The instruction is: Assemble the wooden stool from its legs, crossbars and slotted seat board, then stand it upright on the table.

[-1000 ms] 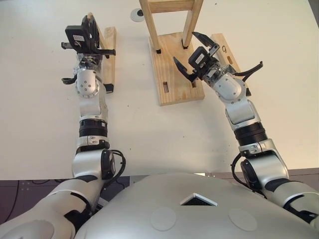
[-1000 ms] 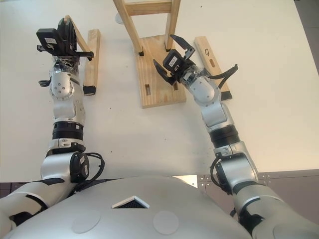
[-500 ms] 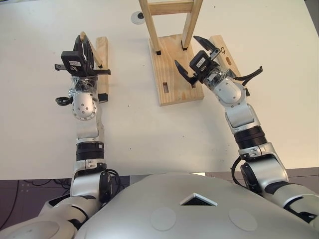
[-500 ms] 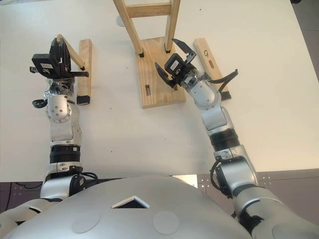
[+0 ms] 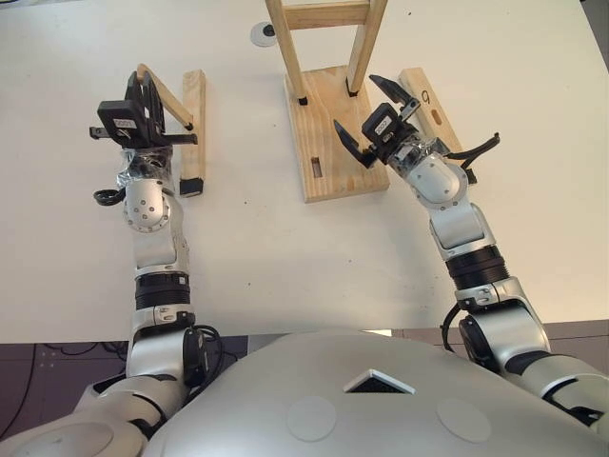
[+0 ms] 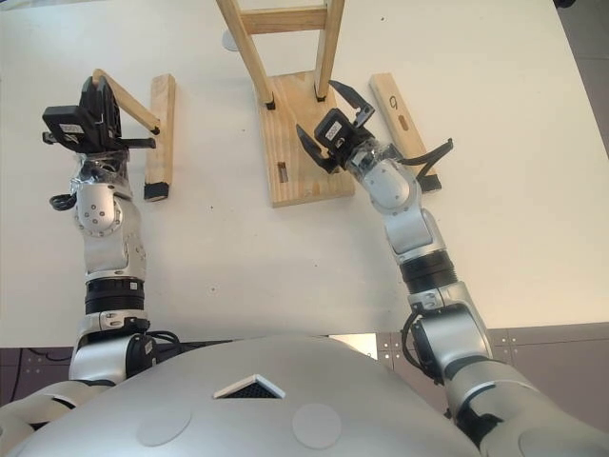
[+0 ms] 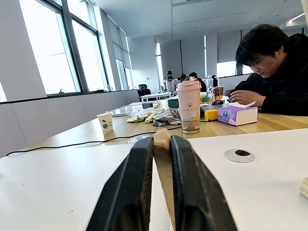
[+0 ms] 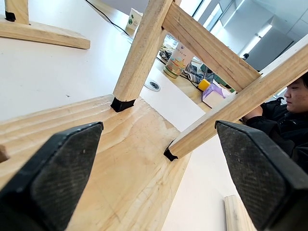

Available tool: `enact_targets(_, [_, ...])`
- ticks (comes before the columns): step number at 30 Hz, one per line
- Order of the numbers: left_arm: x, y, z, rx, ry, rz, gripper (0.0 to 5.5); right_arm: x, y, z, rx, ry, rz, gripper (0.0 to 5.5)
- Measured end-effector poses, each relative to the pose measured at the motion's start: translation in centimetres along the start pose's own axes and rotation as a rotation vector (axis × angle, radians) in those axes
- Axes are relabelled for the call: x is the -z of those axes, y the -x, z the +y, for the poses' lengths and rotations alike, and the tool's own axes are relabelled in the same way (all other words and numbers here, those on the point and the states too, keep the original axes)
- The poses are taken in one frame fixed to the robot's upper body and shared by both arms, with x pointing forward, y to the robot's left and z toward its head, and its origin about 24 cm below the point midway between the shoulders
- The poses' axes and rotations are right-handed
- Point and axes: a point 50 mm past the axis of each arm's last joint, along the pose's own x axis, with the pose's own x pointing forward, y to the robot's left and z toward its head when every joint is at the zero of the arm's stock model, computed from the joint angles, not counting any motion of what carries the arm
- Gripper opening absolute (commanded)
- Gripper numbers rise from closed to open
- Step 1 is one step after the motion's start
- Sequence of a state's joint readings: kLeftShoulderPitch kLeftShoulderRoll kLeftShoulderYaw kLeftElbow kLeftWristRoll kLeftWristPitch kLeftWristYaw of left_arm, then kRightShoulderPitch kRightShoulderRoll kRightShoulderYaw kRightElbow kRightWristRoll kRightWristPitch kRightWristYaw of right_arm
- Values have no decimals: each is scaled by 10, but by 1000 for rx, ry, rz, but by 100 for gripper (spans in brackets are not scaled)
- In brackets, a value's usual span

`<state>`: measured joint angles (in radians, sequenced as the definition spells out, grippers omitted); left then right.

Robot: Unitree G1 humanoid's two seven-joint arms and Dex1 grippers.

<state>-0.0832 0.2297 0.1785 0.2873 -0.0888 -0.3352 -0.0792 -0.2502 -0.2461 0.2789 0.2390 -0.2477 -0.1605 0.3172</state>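
The slotted seat board lies flat on the table with two legs and a crossbar standing in its far end. My right gripper hangs open just over the board's right side, near the base of one standing leg. My left gripper, out to the left, is shut on a thin crossbar. That bar slants down to a loose leg lying on the table. A second loose leg lies right of the board.
A round grey grommet sits in the tabletop behind the board. The white table runs wide on both sides, and its near edge is close to my body. Beyond the table, a cup stands on another desk.
My left gripper has carried the crossbar left and toward me, and the loose leg beside it has slid the same way. The right gripper has shifted slightly over the seat board, still open.
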Motion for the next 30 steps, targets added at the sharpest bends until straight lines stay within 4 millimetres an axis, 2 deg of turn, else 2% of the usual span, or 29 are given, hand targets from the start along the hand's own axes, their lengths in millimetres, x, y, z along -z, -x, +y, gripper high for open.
enact_targets(2, [0,0,-2,12,0,-2,36,0,0,0,0,0,0,430])
enact_targets(3, [-1,0,-4,17,-2,-3,73,0,0,0,1,0,0,430])
enact_targets(4, [-1,0,-5,23,-4,-5,85,0,0,0,1,-1,0,430])
enact_targets(5, [6,2,-5,30,-14,52,102,0,0,0,2,-1,0,430])
enact_targets(6, [34,18,-6,42,-13,224,119,0,1,0,6,-2,-1,430])
enact_targets(7, [38,26,-8,47,-7,239,137,2,2,1,9,-5,15,430])
enact_targets(13, [38,26,-5,47,-9,271,200,1,2,1,16,-5,12,430])
enact_targets(23, [30,25,3,139,-55,338,200,1,2,1,17,-6,13,430])
enact_targets(24, [27,25,5,168,-67,345,200,1,2,1,17,-6,13,430])
enact_targets(26, [4,15,11,311,-168,307,200,1,3,2,18,-7,15,430])
enact_targets(30, [-73,-24,11,659,-420,167,200,2,4,1,33,-9,17,430])
